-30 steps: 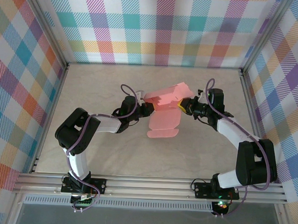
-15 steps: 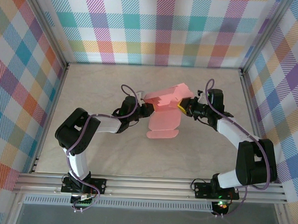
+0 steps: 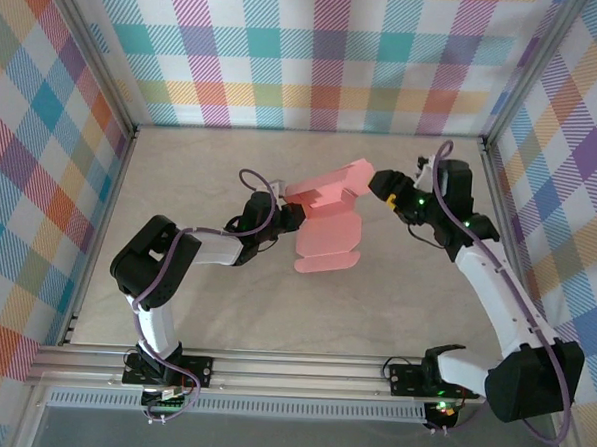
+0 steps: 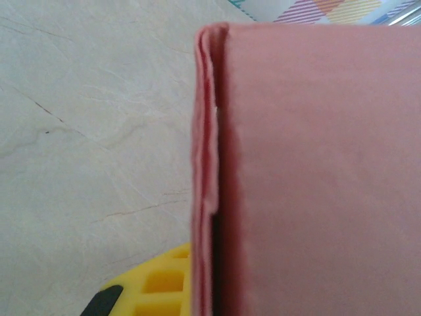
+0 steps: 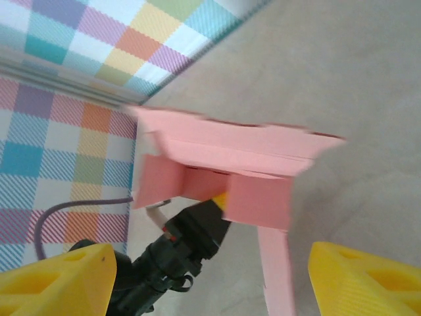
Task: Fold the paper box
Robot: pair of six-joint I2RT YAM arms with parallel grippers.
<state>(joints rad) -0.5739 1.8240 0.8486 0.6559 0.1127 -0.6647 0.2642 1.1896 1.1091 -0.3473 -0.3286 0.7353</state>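
Note:
The paper box is salmon-pink card, partly folded, held above the table's middle with a long flap hanging toward the near side. My left gripper is shut on its left edge. In the left wrist view the card covers the right half, and a yellow finger shows beside its folded edge. My right gripper stands open just right of the box, apart from it. In the right wrist view its yellow fingers frame the box and the left gripper beneath it.
The beige marbled table is walled by plaid panels on three sides. An aluminium rail runs along the near edge by the arm bases.
My right gripper has opened, let go of the box's right end and drawn back to the right and farther away. The left gripper keeps its hold, and the box has barely moved.

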